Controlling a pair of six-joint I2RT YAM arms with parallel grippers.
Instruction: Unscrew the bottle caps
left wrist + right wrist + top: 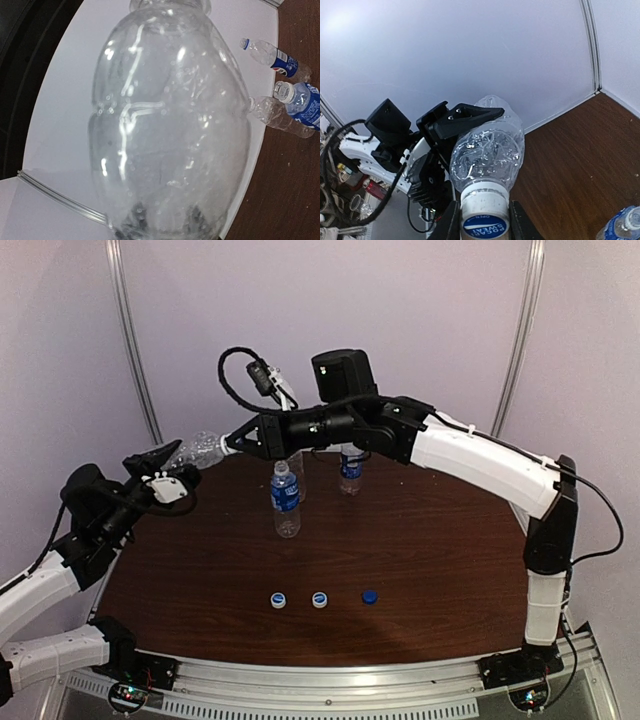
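A clear, nearly label-free bottle (203, 449) is held in the air over the table's far left edge, lying roughly level. My left gripper (170, 464) is shut on its body; in the left wrist view the bottle (170, 125) fills the frame and the fingers (130, 220) show dimly through it. My right gripper (484, 224) is shut on its white bottle cap (484, 212) with a blue top, one finger on each side. Three loose caps lie near the front: two white-and-blue caps (278, 600) (320, 599) and a dark blue cap (370, 596).
Three more bottles stand at the back middle of the brown table (440, 550): one with a blue label (285, 502), one behind it (298, 478), and one under the right arm (350, 470). A white wall lies close behind.
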